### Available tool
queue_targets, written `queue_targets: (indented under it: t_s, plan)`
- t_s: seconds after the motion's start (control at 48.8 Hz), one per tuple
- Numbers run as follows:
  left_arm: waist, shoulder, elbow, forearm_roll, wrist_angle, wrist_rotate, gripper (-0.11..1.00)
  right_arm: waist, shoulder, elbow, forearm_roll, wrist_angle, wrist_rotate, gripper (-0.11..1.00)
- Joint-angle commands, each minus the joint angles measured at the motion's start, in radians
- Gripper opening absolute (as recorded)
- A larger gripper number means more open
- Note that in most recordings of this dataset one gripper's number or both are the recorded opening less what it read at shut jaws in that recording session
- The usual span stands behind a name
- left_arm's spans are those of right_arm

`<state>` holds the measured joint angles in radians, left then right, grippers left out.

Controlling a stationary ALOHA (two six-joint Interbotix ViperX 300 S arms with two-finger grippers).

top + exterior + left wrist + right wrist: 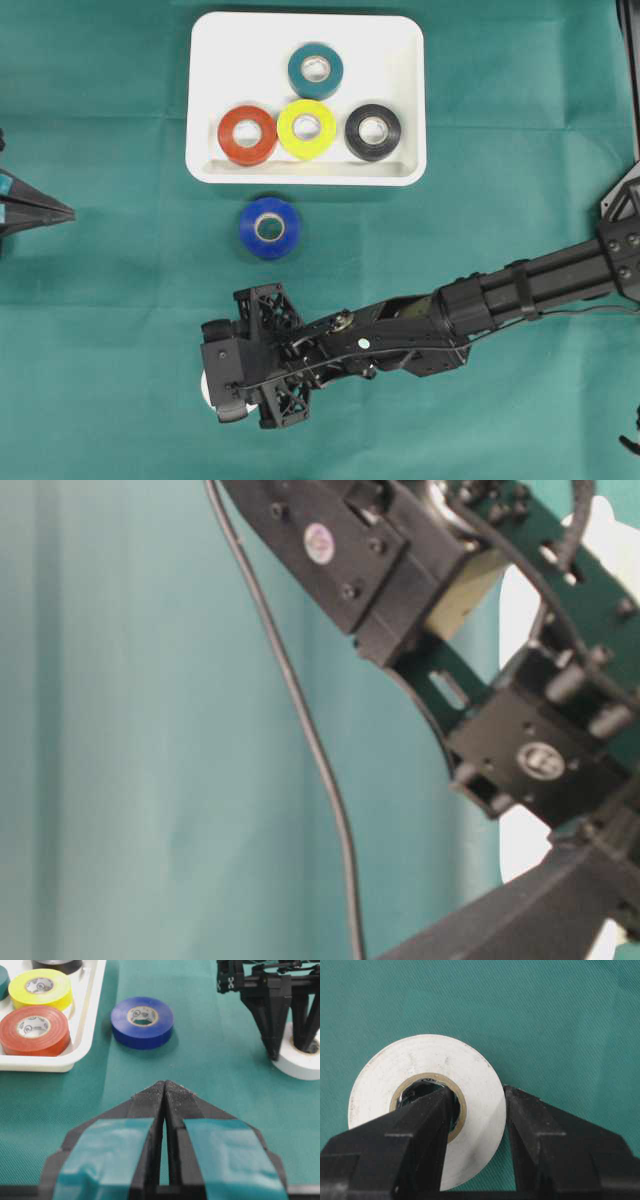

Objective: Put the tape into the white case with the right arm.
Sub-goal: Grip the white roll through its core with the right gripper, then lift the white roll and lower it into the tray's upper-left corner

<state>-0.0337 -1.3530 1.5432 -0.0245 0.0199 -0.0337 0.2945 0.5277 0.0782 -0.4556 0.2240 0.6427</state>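
Under the right pincer, clamped on it, white tape lies half hidden.

Robot lab bench, staged for manipulation trials. Green cloth covers the whole work surface, wall to wall in every view. Two black arms face each other across it: right arm reaching in with exposed frame and loose cable, left gripper with teal tape on its fingers. Props only: a white case and plain tape rolls in assorted colours, such as the blue roll. Cameras mounted on both wrists, plus overhead and table level.
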Motion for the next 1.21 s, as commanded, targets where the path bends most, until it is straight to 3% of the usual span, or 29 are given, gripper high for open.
queue_targets:
  t_s: [0.0, 0.573, 0.86, 1.188]
  plan:
    - [-0.003, 0.008, -0.009, -0.002, -0.011, 0.0, 0.0, 0.002, -0.078, -0.02, -0.002, 0.014, 0.0, 0.03]
    - [-0.003, 0.008, -0.009, -0.002, -0.011, 0.0, 0.0, -0.014, -0.17, -0.017, -0.002, 0.179, 0.002, 0.02]
    - [-0.003, 0.008, -0.009, -0.002, -0.011, 0.0, 0.0, -0.087, -0.206, -0.015, -0.002, 0.192, 0.002, 0.02]
    - [-0.003, 0.008, -0.009, -0.002, -0.011, 0.0, 0.0, -0.253, -0.253, 0.018, -0.011, 0.255, -0.011, 0.02]
